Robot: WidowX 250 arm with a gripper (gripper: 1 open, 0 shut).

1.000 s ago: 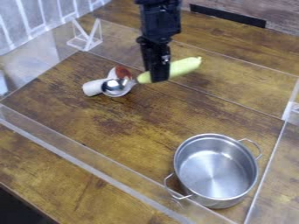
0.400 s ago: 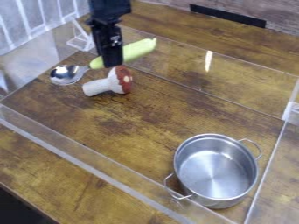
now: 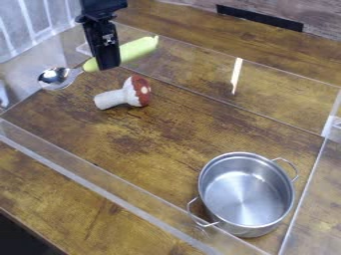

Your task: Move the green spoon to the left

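The green spoon [image 3: 122,53], gripped by its handle in the dark tool [image 3: 104,52], has travelled since the earlier views from above the red-and-white mushroom [image 3: 124,94] to the upper left, at about eleven o'clock of the mushroom, its silver bowl pointing toward nine o'clock (whether it touches anything beneath, I can't tell). That shift has uncovered the mushroom and seems to achieve most of the leftward move, so lowering and release look like what remains. Farther out, the metal pot [image 3: 246,192] sits on the wooden worktop [image 3: 140,149] at about five o'clock, its place unchanged.
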